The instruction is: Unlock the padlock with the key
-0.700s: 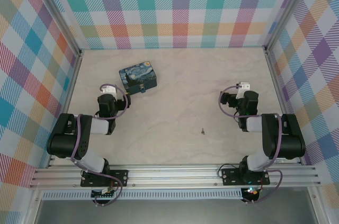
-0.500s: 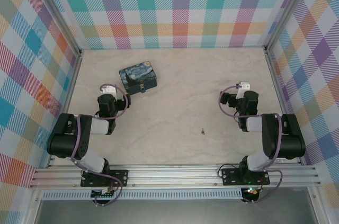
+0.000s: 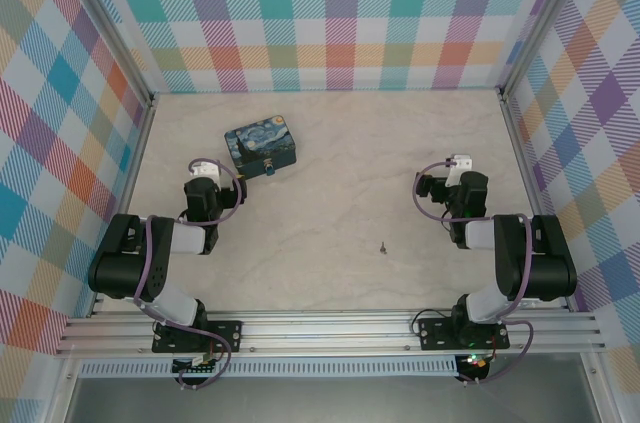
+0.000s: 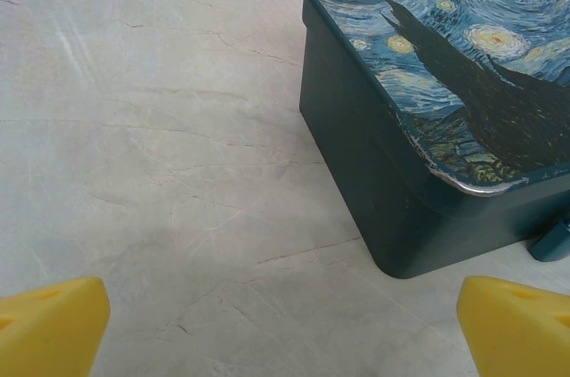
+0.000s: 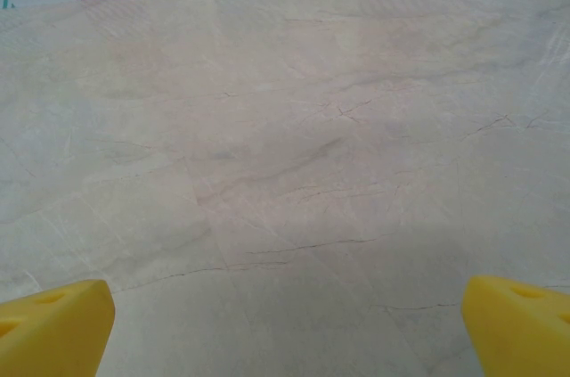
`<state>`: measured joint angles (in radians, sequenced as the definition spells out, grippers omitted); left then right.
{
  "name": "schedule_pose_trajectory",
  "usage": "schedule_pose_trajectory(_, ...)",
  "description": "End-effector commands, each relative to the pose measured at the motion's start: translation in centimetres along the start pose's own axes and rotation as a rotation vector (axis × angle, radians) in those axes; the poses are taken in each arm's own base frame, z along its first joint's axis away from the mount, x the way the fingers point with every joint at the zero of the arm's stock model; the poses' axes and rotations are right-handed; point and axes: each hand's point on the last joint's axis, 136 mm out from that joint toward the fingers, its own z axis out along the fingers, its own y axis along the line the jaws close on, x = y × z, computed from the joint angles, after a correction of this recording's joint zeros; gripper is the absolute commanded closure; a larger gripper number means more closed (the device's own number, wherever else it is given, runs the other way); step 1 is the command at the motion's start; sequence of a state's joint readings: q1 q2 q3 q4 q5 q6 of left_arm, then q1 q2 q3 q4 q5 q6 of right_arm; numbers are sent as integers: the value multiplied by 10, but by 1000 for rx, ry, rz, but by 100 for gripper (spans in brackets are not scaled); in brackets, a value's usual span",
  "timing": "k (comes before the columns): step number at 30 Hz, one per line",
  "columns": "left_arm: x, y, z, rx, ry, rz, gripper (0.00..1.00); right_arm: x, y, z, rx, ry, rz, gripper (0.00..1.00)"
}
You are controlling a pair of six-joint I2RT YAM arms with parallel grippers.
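Observation:
The key [image 3: 382, 246] is a tiny dark speck lying on the marble table between the two arms, nearer the right one. The padlock [image 3: 270, 170] is a small bluish piece hanging from the clasp on the front of the Starry Night tin [image 3: 262, 145]; its edge peeks in at the right border of the left wrist view [image 4: 554, 244]. My left gripper [image 3: 212, 183] is folded back just left of the tin, open, with yellow fingertips [image 4: 49, 328] wide apart over bare table. My right gripper [image 3: 455, 183] is open too, its fingertips [image 5: 521, 323] over bare marble.
The tin [image 4: 427, 118] stands close ahead and to the right of the left gripper. Plaid walls close in the table [image 3: 380, 143] at the back and on both sides. An aluminium rail [image 3: 330, 328] runs along the near edge.

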<state>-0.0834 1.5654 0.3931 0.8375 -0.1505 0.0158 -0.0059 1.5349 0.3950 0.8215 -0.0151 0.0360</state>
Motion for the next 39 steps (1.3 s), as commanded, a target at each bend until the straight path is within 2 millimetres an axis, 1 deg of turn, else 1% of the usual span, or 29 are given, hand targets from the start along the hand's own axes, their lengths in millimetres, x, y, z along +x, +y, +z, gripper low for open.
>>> schedule_pose_trajectory(1, -7, 4, 2, -13, -16, -11, 0, -9, 2, 1, -8, -26, -14, 0)
schedule_pose_trajectory(6, -8, 5, 0, -19, -23, -14, 0, -9, 2, 1, -9, -27, -15, 0)
schedule_pose_trajectory(8, -16, 5, -7, -18, -35, -16, 0, -10, 2, 1, -9, -30, -17, 0)
schedule_pose_trajectory(11, -37, 11, -27, -50, -38, -47, 0, -12, 1, 1, -1, -27, -13, 0)
schedule_pose_trajectory(13, -52, 8, -45, -24, -61, -70, 0, -16, 2, 1, -6, -11, -13, 0)
schedule_pose_trajectory(16, -70, 4, -64, 11, -58, -124, 0, -24, 5, -4, -11, 29, -8, 0)
schedule_pose_trajectory(19, -86, -10, -74, 81, -15, -149, 0, -30, 6, -15, -4, 74, 48, 0)
schedule_pose_trajectory(21, -98, -17, -75, 109, 5, -172, 0, -35, 11, -24, -18, 97, 100, 0)
schedule_pose_trajectory(23, -109, -21, -72, 114, 40, -204, 0, -39, 17, -34, -31, 151, 167, 0)
schedule_pose_trajectory(25, -117, -32, -64, 125, 85, -215, 0, -42, 26, -45, -53, 223, 234, 0)
schedule_pose_trajectory(27, -123, -51, -56, 156, 115, -194, 0, -44, 39, -53, -91, 280, 269, 0)
schedule_pose_trajectory(29, -126, -74, -44, 192, 149, -162, 0, -42, 53, -62, -117, 344, 293, 0)
schedule_pose_trajectory(30, -125, -83, -38, 205, 169, -150, 0, -42, 59, -66, -128, 366, 299, 0)
schedule_pose_trajectory(32, -125, -105, -25, 242, 220, -134, 0, -34, 70, -73, -140, 429, 310, 0)
schedule_pose_trajectory(35, -119, -129, -7, 276, 293, -101, 0, -25, 83, -80, -151, 498, 309, 0)
schedule_pose_trajectory(39, -110, -149, 17, 300, 350, -54, 0, -8, 90, -82, -146, 545, 285, 0)
